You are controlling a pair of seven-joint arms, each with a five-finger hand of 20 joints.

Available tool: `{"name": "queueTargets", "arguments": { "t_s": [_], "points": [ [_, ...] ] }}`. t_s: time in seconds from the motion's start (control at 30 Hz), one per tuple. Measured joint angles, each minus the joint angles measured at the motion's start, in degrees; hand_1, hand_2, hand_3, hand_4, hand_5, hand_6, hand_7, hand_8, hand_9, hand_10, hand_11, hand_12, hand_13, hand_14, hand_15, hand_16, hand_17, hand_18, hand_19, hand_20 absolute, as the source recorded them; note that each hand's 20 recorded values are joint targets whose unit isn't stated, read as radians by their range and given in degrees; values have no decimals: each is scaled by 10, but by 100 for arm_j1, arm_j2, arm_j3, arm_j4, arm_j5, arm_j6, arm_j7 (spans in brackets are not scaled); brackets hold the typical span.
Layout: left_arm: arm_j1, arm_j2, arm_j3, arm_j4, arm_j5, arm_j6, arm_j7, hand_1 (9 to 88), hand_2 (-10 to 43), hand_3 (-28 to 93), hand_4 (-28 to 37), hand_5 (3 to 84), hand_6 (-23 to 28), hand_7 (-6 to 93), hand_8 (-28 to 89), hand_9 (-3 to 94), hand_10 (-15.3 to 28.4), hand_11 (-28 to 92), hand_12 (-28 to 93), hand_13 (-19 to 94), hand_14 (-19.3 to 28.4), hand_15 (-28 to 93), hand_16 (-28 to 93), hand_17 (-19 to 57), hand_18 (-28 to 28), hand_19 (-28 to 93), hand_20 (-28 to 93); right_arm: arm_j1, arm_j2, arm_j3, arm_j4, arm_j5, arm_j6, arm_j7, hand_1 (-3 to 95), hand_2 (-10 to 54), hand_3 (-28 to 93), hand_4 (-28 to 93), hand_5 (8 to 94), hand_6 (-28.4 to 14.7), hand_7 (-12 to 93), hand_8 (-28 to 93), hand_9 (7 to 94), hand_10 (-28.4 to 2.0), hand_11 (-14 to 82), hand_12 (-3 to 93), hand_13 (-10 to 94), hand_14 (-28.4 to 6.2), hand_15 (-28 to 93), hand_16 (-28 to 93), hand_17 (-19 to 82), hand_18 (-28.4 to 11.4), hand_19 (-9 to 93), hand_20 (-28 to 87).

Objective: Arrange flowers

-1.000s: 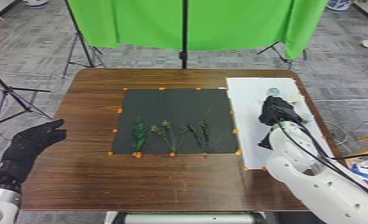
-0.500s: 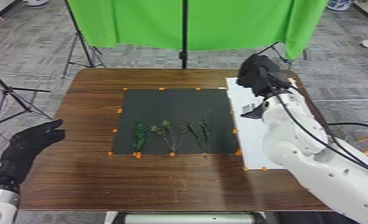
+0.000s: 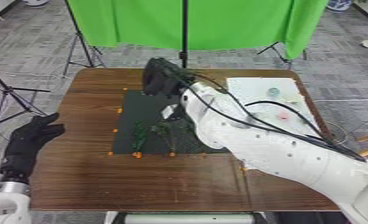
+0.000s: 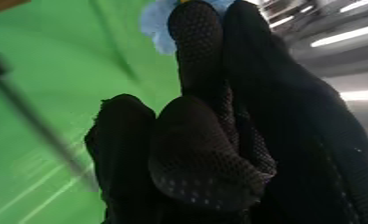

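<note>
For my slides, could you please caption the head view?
The right black-gloved hand hovers at the far edge of a dark rectangular mat bearing green leafy sprigs.

The wrist view's edge crops a probable blue flower (image 4: 157, 25).

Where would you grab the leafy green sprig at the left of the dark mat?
I'd pinch its narrow near end, coming from above on the near side. The sprig lies flat on the mat, its leafier part pointing away, so this should spare the leaves.
</note>
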Motion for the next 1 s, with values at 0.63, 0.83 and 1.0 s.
{"name": "queueTargets", "arguments": {
  "t_s": [0.63, 0.83, 1.0],
  "points": [
    [-540, 79, 294, 273, 6, -392, 6, 243, 329, 565, -283, 487, 88, 83, -68, 519, 170, 182, 76, 430, 191, 197, -57, 123, 153, 246, 147, -33, -1128, -800, 993, -69, -465, -552, 659, -95, 553, -161, 761, -22, 308, 121, 928, -85, 112, 447, 937, 16, 704, 269, 714, -112, 932, 622],
    [-552, 81, 285, 267, 88, -516, 4, 236, 328, 573, -283, 489, 88, 83, -67, 519, 170, 181, 76, 430, 191, 197, -57, 123, 153, 248, 145, -185, -1149, -792, 1147, -70, -456, -455, 655, -95, 557, -165, 758, -20, 313, 116, 929, -82, 108, 442, 937, 16, 705, 270, 712, -115, 932, 626],
    [-558, 82, 290, 268, 95, -516, 5, 241, 320, 577, -283, 489, 87, 82, -67, 519, 170, 181, 77, 429, 190, 196, -57, 122, 153, 246, 144, -277, -1161, -793, 1227, -67, -459, -400, 645, -95, 563, -164, 745, -14, 313, 109, 926, -80, 102, 437, 937, 15, 705, 271, 709, -117, 932, 629]
  ]
}}
